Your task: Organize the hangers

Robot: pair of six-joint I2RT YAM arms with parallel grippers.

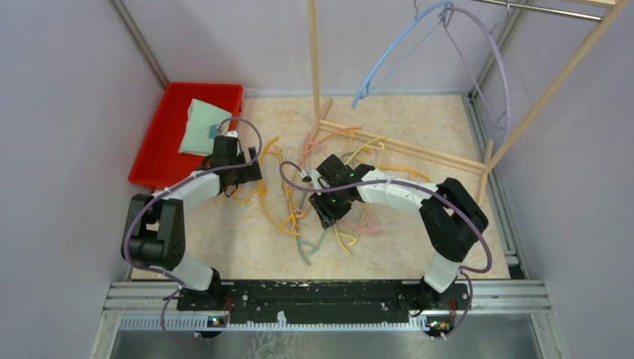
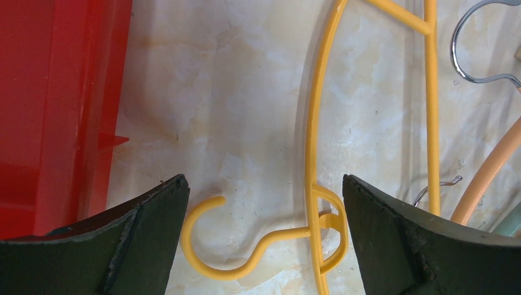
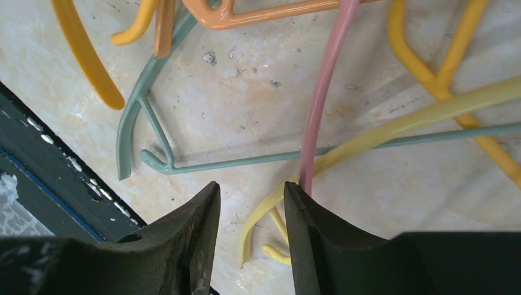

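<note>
Left gripper [image 2: 264,181] is spread wide just beside the red bin [image 2: 61,110], straddling the yellow hanger [image 2: 312,123] at its hook, evidently lined up for a pick. Right gripper [image 3: 252,184], farther from the bin over the hanger pile [image 1: 299,202], is narrowly parted. The pink hanger [image 3: 322,104] runs under one finger, and nothing is pinched.

We see a tangled pile of hangers [image 1: 290,223] lying flat on the table [image 1: 419,247], orange, yellow, green and pink, crossing one another. A blue hanger [image 1: 377,61] and a lavender hanger [image 1: 504,67] hang together from the rail [image 1: 553,10] above.
</note>
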